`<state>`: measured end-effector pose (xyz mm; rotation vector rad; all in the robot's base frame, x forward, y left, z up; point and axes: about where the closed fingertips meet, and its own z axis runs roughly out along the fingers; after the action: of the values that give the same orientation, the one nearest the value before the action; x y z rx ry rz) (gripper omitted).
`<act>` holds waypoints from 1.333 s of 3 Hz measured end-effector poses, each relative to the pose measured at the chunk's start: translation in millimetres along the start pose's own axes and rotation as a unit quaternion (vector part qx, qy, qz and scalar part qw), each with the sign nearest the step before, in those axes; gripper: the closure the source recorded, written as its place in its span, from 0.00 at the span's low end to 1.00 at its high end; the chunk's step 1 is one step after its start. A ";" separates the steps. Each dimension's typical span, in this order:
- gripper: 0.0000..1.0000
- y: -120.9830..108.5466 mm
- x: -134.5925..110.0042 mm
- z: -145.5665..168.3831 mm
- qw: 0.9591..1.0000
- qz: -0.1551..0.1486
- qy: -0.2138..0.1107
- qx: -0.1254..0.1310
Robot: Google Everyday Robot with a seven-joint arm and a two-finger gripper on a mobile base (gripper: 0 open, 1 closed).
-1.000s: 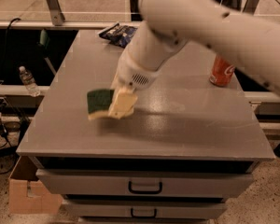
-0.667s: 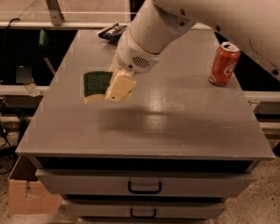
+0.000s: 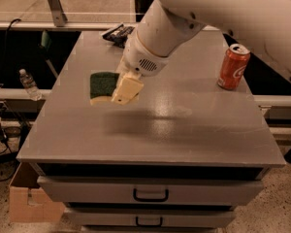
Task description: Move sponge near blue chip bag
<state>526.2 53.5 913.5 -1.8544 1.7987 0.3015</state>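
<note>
The sponge [image 3: 102,84], dark green on top over pale yellow foam, hangs above the left half of the grey table [image 3: 194,135]. My gripper [image 3: 124,93], with cream fingers, is shut on the sponge's right end and holds it clear of the tabletop. The blue chip bag [image 3: 115,33] lies at the table's far edge, beyond the sponge. My white arm hides its right part.
An orange soda can [image 3: 233,67] stands at the table's right side. The table has drawers [image 3: 150,194] in front. A water bottle [image 3: 28,84] sits on a ledge to the left, and a cardboard box [image 3: 26,200] is on the floor at lower left.
My gripper has carried the sponge up and toward the far side of the table, closer to the blue chip bag. Over the last moment it has barely moved.
</note>
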 end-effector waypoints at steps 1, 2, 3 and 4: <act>1.00 -45.2 12.9 -0.1 0.999 0.009 0.014 0.043; 1.00 -117.8 30.2 -3.5 0.996 0.018 0.032 0.085; 1.00 -177.7 45.8 5.0 0.992 0.031 0.057 0.106; 1.00 -225.4 49.1 4.7 0.988 0.041 0.068 0.130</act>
<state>751.3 6.9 933.8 -1.6556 1.9059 -0.0319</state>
